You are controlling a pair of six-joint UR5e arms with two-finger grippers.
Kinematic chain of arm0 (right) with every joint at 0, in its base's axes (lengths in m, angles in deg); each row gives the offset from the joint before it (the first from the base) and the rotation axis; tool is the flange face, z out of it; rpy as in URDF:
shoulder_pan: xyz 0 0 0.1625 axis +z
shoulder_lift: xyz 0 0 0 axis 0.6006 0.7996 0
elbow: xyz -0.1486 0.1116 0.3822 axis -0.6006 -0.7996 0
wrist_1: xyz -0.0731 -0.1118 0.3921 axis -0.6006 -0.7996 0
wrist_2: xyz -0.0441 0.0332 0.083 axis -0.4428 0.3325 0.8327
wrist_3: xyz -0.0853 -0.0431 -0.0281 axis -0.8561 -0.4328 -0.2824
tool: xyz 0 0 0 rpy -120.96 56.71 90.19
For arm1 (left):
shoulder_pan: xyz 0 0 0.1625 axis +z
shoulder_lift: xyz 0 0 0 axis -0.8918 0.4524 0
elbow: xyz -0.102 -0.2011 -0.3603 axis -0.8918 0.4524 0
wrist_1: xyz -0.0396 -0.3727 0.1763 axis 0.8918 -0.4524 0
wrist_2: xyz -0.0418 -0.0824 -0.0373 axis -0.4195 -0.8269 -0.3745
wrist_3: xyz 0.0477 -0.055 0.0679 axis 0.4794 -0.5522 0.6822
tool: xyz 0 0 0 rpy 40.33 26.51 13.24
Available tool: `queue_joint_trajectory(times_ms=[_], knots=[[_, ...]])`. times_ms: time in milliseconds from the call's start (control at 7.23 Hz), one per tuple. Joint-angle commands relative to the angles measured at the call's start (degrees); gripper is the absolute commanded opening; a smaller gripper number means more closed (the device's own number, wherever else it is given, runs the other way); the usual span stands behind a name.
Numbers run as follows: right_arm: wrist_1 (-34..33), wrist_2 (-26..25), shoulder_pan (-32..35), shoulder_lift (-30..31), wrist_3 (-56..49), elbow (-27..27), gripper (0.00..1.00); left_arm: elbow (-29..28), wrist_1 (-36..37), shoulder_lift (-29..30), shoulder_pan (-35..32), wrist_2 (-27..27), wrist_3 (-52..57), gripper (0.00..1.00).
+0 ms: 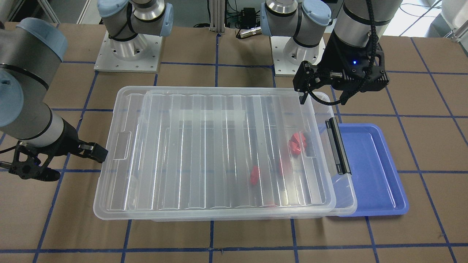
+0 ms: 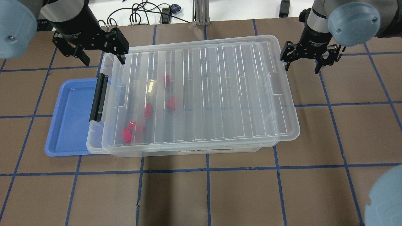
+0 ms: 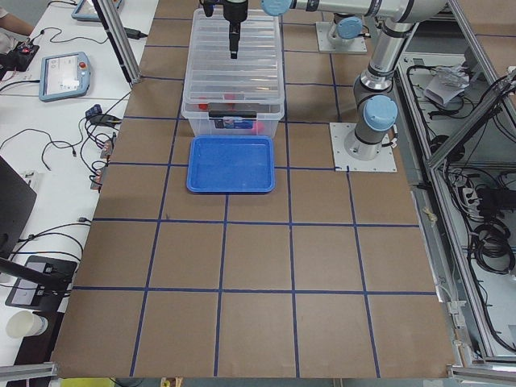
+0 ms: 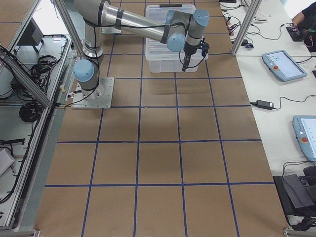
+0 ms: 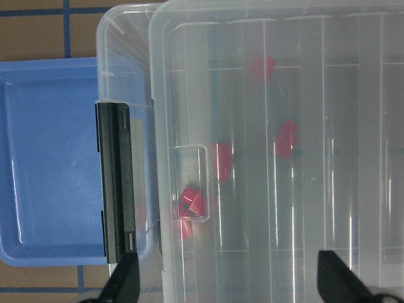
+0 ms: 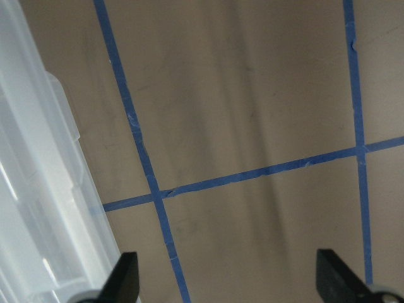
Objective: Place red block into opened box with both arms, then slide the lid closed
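Note:
The clear box (image 2: pixel 94 139) stands mid-table with its black handle (image 2: pixel 98 97) on the robot's left end. The ribbed lid (image 2: pixel 220 94) lies on it, set slightly toward the right, so a narrow strip by the handle is uncovered. Several red blocks (image 2: pixel 127 135) lie inside near the handle end and show through the lid (image 5: pixel 222 161). My left gripper (image 2: pixel 103 59) hovers open over the far handle-end corner, holding nothing. My right gripper (image 2: pixel 302 67) hangs open beside the box's other short end, apart from it.
An empty blue tray (image 2: pixel 69 119) lies partly under the box's handle end. Brown table covering with blue tape lines surrounds the box. Both arm bases stand behind the box in the front-facing view. Tablets and cables lie past the table's far edge.

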Motion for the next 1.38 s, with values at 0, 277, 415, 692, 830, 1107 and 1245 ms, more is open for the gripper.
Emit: queue_joint_trajectory(times_ms=[0, 277, 415, 692, 830, 1107, 1245], knots=[[0.2, 1.0, 0.8, 0.0, 0.1, -0.1, 1.00, -0.2, -0.1, 0.4, -0.1, 0.0, -0.4, 1.00], [0.0, 1.5, 1.6, 0.0, 0.2, -0.1, 1.00, -0.3, -1.5, 0.3, -0.1, 0.1, -0.5, 1.00], [0.0, 1.4, 1.6, 0.0, 0.1, -0.2, 1.00, -0.7, -3.1, 0.4, 0.0, 0.1, -0.6, 1.00], [0.0, 1.2, 1.5, 1.0, 0.0, -1.0, 1.00, -0.6, -3.2, -0.1, 0.0, 0.2, -0.6, 1.00], [0.0, 1.5, 1.5, 2.5, 0.0, -1.2, 1.00, -0.7, -3.5, -0.2, 0.0, 0.2, -0.6, 1.00], [2.8, 1.4, 1.5, 5.9, 0.0, -1.8, 1.00, -0.6, -3.5, -0.2, 0.0, 0.3, -0.6, 1.00], [5.4, 1.4, 1.6, 8.5, 0.0, -1.8, 1.00, -0.6, -3.8, -0.2, -0.1, 0.7, -0.6, 1.00]])
